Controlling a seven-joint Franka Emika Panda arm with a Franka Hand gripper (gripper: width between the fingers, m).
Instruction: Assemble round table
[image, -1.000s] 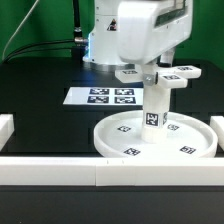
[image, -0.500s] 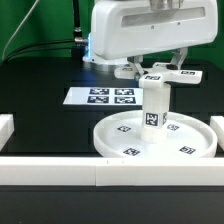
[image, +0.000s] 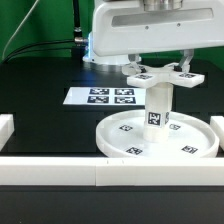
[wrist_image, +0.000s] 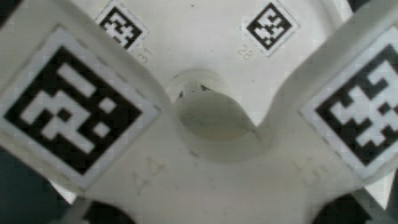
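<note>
- Short thick white plastic cylinder leg (image: 157, 110) stands upright on the centre hub of the large rimmed white round disc (image: 105, 140), which lies on the black surface (image: 40, 110).
- White cross-shaped plastic piece (image: 160, 76) sits atop the leg, directly above the disc's centre. Seated or just touching: can't tell.
- Fingers (image: 186, 60) are level with the cross. How far apart: can't tell. Most likely gripping it.
- Step, I'd say: fitting cross onto leg.
- Next: keep cross square over the disc's hub, press and twist down, don't tip the leg.

Cross-shaped piece (image: 162, 76) turned with the gripper, still centred over leg (image: 159, 108) top.
</note>
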